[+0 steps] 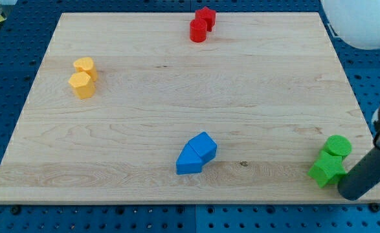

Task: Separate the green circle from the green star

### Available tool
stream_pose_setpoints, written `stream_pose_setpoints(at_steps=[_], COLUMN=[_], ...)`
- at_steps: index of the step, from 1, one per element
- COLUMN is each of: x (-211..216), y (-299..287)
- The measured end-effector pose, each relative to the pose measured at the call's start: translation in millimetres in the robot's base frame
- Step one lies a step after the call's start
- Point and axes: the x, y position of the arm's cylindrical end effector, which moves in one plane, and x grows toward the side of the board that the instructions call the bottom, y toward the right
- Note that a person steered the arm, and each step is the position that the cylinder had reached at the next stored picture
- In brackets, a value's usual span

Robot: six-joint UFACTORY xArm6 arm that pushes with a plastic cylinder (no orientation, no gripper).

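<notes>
- Wooden board (177, 116): a pale tabletop panel on a blue pegboard surface (8, 39).
- Green circle (338, 145): near the view's bottom right corner, touching the green star (326, 169) just below it.
- My tip (349, 193): the end of a plain dark rod with no jaws, holding nothing, just right of the green star.
- Two blue blocks (196, 154): bottom centre, touching.
- Two yellow blocks (83, 77): upper left.
- Two red blocks (202, 24): top edge.
</notes>
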Motion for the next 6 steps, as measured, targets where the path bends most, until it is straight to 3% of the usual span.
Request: stream_pose_setpoints(at_steps=[3,5,6], x=[-0.1,-15.7,-43.7], y=[-12.5,59.4,57.4])
